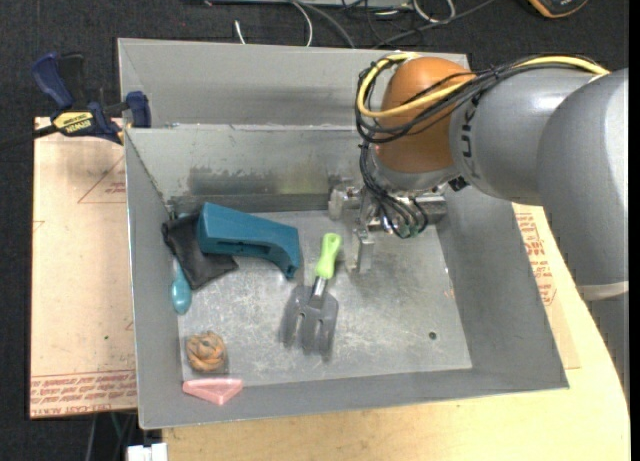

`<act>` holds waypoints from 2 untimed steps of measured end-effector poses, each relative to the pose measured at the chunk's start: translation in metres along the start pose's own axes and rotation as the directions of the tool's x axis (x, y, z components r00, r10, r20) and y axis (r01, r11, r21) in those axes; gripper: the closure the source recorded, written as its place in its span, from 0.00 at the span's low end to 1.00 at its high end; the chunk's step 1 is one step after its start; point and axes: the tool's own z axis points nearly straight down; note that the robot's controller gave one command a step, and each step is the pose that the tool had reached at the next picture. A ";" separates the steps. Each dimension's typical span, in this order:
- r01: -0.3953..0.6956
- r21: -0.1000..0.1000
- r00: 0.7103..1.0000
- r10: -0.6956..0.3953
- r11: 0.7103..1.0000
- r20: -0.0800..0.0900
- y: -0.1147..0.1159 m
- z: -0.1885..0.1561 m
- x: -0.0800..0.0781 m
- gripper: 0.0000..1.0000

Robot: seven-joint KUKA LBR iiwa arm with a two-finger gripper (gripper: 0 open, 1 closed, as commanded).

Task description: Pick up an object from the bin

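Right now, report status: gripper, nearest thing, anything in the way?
Gripper low over bin floor, mid-bin. Green-handled fork close beside it, toward view's left. Nothing between them.

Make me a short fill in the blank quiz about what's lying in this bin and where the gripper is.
1. The tool lying nearest the gripper has a handle coloured ____.
2. In the camera view, the pink triangle lies near the bin floor's lower ____ corner.
3. The teal stapler-like thing lies against a thing coloured ____.

Missing words: green; left; black.
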 end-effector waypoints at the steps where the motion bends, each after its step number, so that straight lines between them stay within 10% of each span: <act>1: 0.396 -0.002 0.918 -0.396 0.918 0.000 0.024 0.003 0.000 0.00; 2: 0.433 -0.004 0.901 -0.433 0.901 0.003 0.035 0.002 0.000 1.00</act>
